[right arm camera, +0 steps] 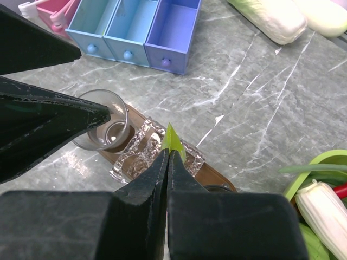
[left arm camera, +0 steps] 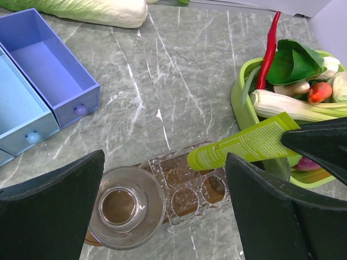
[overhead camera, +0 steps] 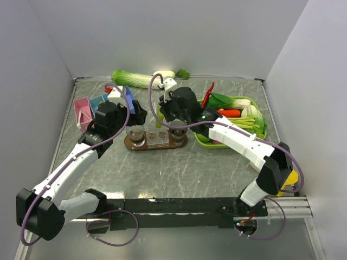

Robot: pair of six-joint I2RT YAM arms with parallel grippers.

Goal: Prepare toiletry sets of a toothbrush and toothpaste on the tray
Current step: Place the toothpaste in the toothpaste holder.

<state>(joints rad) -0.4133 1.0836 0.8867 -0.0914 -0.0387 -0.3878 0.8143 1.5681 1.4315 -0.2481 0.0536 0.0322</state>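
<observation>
Green toothpaste [left arm camera: 246,144] clamped between right jaws, above tray [right arm camera: 209,175]

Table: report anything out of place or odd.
A cabbage lies loose by the far wall, outside the green basket holding the other vegetables. A red chilli sticks out over its rim. Nothing looks spilled.

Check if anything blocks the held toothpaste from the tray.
Nothing visible does. The toothpaste, pinched in the right end effector, hangs above the clear rack on the tray; the open left end effector hovers aside, over the left tumbler.
</observation>
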